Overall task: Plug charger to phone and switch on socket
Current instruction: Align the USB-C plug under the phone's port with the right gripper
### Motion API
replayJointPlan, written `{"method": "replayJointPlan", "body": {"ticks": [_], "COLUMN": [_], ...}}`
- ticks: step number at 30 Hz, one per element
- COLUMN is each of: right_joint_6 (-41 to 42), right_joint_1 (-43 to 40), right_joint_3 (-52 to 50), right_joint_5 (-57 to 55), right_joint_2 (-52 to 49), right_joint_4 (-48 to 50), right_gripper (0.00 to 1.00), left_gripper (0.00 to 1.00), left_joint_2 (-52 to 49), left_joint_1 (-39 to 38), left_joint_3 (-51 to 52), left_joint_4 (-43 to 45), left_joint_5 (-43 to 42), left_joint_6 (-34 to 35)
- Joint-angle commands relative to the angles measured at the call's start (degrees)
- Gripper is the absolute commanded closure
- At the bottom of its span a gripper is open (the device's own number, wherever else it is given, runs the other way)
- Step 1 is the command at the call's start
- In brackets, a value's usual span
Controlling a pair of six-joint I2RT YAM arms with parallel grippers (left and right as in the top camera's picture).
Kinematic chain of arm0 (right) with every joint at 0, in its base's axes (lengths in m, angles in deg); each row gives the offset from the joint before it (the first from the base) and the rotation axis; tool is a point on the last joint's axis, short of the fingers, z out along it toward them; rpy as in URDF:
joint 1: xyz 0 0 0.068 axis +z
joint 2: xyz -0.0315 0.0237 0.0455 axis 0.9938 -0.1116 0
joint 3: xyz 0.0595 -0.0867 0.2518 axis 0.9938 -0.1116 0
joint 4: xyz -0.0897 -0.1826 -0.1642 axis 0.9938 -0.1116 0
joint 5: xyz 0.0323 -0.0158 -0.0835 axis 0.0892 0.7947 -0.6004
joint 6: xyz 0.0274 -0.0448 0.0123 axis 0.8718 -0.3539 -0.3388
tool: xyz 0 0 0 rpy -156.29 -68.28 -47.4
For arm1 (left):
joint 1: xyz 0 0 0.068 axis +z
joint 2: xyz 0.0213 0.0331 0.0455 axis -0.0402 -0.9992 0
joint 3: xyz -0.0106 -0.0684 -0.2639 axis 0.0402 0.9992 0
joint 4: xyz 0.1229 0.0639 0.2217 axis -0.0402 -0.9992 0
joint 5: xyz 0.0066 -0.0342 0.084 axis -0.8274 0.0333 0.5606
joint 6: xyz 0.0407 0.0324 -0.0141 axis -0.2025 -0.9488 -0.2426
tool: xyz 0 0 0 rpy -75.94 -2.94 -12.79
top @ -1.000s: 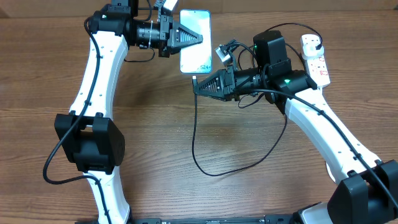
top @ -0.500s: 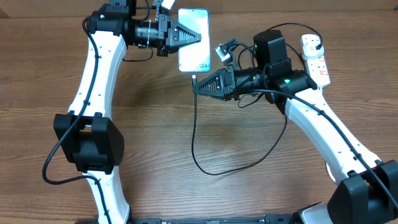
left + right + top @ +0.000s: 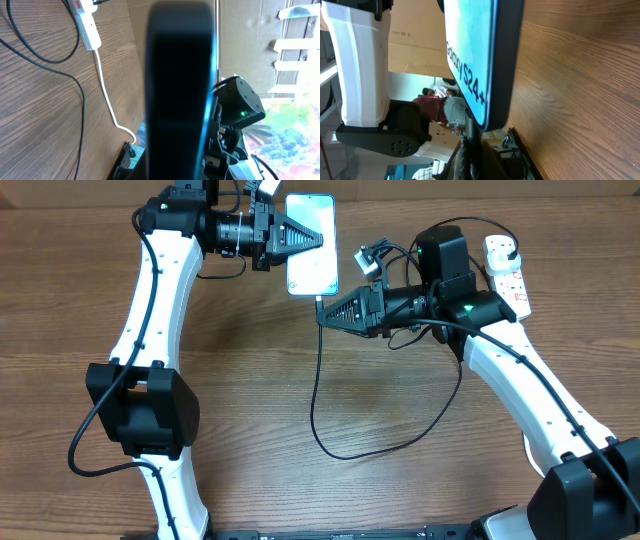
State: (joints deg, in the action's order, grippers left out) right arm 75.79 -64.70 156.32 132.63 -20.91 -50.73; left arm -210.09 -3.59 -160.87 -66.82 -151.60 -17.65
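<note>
Phone (image 3: 312,272), near the tabletop's far edge, clamped between left gripper (image 3: 324,240) fingers; charger (image 3: 315,360) tip pinched by right gripper (image 3: 322,311) at phone's near end.

Lab: robot arm (image 3: 150,310), wooden table (image 3: 400,490), cardboard box (image 3: 415,50)

phone (image 3: 312,275): upper centre of the overhead frame, above the desk (image 3: 300,490).
left gripper (image 3: 322,240): reaches in from the left, across the phone's middle.
right gripper (image 3: 321,314): comes in from the right, just below the phone's lower end.
charger (image 3: 313,395): runs from the phone's lower end down the desk, then loops right and back up.
socket (image 3: 510,280): upper right, well apart from the phone.
</note>
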Motion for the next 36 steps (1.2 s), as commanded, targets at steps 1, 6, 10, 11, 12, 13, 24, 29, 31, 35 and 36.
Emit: {"method": "replayJointPlan", "body": {"ticks": [1, 6, 10, 11, 12, 13, 24, 29, 31, 35, 36], "right_joint_6": [-0.2, -0.2, -0.2, -0.2, -0.2, 0.0, 0.2, 0.2, 0.2, 0.2, 0.2], "right_joint_1": [1.1, 1.3, 1.3, 1.3, 1.3, 1.3, 1.3, 1.3, 1.3, 1.3, 1.3], "right_joint_3": [0.6, 0.6, 0.6, 0.6, 0.6, 0.6, 0.6, 0.6, 0.6, 0.6, 0.6], "right_joint_5": [0.3, -0.8, -0.8, -0.8, -0.8, -0.8, -0.8, -0.8, -1.0, -1.3, -1.2], "right_joint_2": [1.4, 1.4, 1.4, 1.4, 1.4, 1.4, 1.4, 1.4, 1.4, 1.4, 1.4], "right_joint_4": [0.4, 0.4, 0.4, 0.5, 0.7, 0.9, 1.9, 1.9, 1.9, 2.0, 2.0], "right_gripper": [0.96, 0.96, 0.96, 0.96, 0.96, 0.96, 0.96, 0.96, 0.96, 0.96, 0.96], "left_gripper": [0.96, 0.96, 0.96, 0.96, 0.96, 0.96, 0.96, 0.96, 0.96, 0.96, 0.96], "left_joint_2": [0.2, 0.2, 0.2, 0.2, 0.2, 0.2, 0.2, 0.2, 0.2, 0.2, 0.2], "left_joint_1": [0.2, 0.2, 0.2, 0.2, 0.2, 0.2, 0.2, 0.2, 0.2, 0.2, 0.2], "left_joint_3": [-0.3, -0.3, -0.3, -0.3, -0.3, -0.3, -0.3, -0.3, -0.3, -0.3, -0.3], "left_joint_4": [0.1, 0.0, 0.1, 0.1, 0.1, 0.1, 0.0, 0.0, 0.0, 0.0, 0.0], "left_joint_5": [-1.9, -1.9, -1.9, -1.9, -1.9, -1.9, -2.0, -2.0, -2.5, -3.5, -3.5], "left_joint_6": [0.9, 1.2, 1.2, 1.2, 1.2, 1.2, 1.2, 1.2, 1.2, 1.2, 1.2]}}
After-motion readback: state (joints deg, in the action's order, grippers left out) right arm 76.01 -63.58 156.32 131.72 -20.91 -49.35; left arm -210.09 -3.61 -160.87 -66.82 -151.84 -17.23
